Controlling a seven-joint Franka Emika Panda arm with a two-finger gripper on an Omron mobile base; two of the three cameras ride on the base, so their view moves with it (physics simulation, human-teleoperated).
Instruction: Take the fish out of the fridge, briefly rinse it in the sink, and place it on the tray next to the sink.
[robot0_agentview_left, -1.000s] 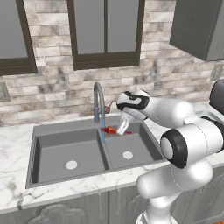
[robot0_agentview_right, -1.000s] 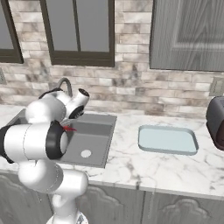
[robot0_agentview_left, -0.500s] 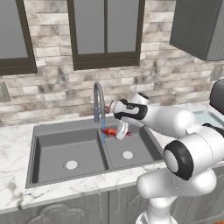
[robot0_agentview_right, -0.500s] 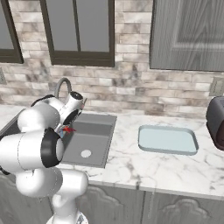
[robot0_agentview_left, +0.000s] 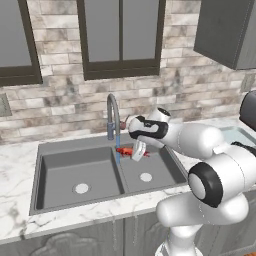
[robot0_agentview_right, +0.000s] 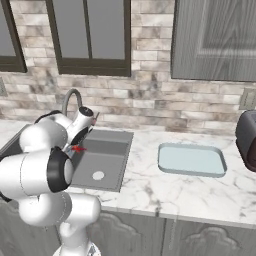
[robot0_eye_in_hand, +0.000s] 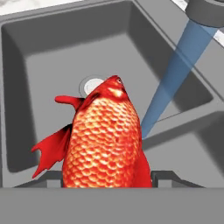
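We had the small scaly red fish (robot0_eye_in_hand: 105, 140) pinched in the dark two-finger gripper (robot0_agentview_left: 138, 150) over the dark grey double-basin sink (robot0_agentview_left: 75, 172), beside the faucet's blue stream (robot0_eye_in_hand: 168, 81), and judged it light, wet, slippery, best gripped mid-body.

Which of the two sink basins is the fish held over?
The right basin of the sink: the gripper holds the fish just right of the divider, beside the water stream.
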